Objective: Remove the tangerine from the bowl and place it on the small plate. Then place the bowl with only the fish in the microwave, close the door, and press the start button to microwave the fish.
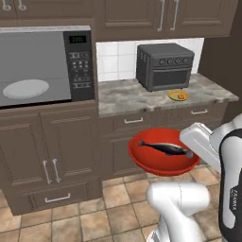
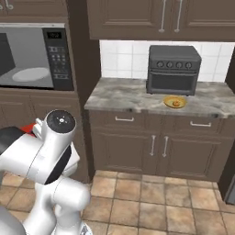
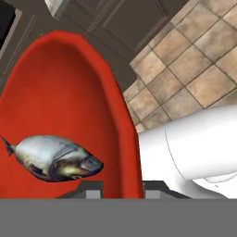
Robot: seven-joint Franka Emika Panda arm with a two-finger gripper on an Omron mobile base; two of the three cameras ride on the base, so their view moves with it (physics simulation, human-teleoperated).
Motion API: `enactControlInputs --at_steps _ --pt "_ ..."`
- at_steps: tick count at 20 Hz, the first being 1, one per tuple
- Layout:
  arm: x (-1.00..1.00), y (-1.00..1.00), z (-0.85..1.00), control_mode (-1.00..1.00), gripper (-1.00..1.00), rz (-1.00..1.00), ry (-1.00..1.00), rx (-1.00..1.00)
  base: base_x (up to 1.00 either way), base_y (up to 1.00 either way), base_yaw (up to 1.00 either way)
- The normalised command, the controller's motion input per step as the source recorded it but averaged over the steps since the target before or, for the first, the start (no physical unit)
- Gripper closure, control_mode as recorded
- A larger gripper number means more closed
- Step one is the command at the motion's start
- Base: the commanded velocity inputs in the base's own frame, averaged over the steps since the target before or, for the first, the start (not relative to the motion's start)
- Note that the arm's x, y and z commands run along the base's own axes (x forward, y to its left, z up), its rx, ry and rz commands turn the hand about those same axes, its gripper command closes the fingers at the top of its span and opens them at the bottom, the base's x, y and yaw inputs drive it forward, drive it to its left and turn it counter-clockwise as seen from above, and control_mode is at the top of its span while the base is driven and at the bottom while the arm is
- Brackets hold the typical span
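Red and glossy, the bowl hangs in mid-air at the centre-right of the left base view, above the tiled floor and in front of the lower cabinets. The gripper is clamped on the bowl's rim: in the hand view the two dark fingertips rise at the bottom centre with the red wall pinched between them. In the left base view the white hand meets the bowl at its right edge.

The fish lies inside the bowl, stretched across its middle with the tail toward the left. In the hand view it sits at the lower left of the frame, just above and left of the fingertips (close by, though whether it touches them cannot be told).

The tangerine rests on the plate, which stands on the marble counter at the upper right, just in front of the toaster oven. Both are well apart from the bowl.

The microwave fills the upper left of the left base view. Its door stands open, showing the grey cavity and the pale round turntable; the keypad sits at its right side.
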Motion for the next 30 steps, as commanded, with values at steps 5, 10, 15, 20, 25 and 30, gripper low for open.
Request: enactControlInputs --at_steps 5,10,15,20,25,30 --pt "0.0 0.0 0.0 1.0 1.0 0.0 0.0 0.0 0.36 0.95 -0.04" --pt "0.0 0.0 0.0 1.0 1.0 0.0 0.0 0.0 0.39 0.62 0.0" --pt "0.0 0.0 0.0 1.0 1.0 0.0 0.0 0.0 0.35 0.45 0.0" --pt "0.0 0.0 0.0 1.0 1.0 0.0 0.0 0.0 0.42 0.45 0.0" --pt "0.0 0.0 0.0 1.0 1.0 0.0 0.0 0.0 0.34 0.49 0.0" --pt "0.0 0.0 0.0 1.0 1.0 0.0 0.0 0.0 0.22 0.26 0.0"
